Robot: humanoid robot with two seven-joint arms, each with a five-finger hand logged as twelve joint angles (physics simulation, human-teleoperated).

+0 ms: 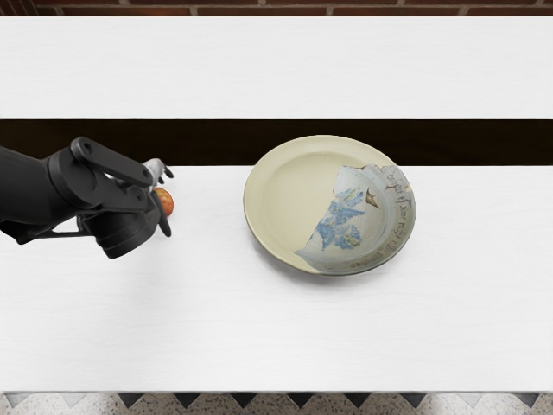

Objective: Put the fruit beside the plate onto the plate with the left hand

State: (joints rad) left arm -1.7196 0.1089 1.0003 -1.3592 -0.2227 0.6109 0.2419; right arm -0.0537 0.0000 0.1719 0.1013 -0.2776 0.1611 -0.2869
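The left hand [131, 216] reaches in over the white table [259, 337], its dark fingers open beside a small reddish fruit [165, 203] that peeks out between them. The fruit sits to the left of the cream plate [285, 194], not touching it. I can't tell whether it is lifted off the table.

the only writing in view is a curved line of dark lettering [400, 210] on the plate [285, 199]. it runs along the grey patterned part of the rim, on the side toward the right edge of the bench [259, 346]. the letters are too small and blurred to read. nothing else shows a brand, number, label or sign that can be made out.
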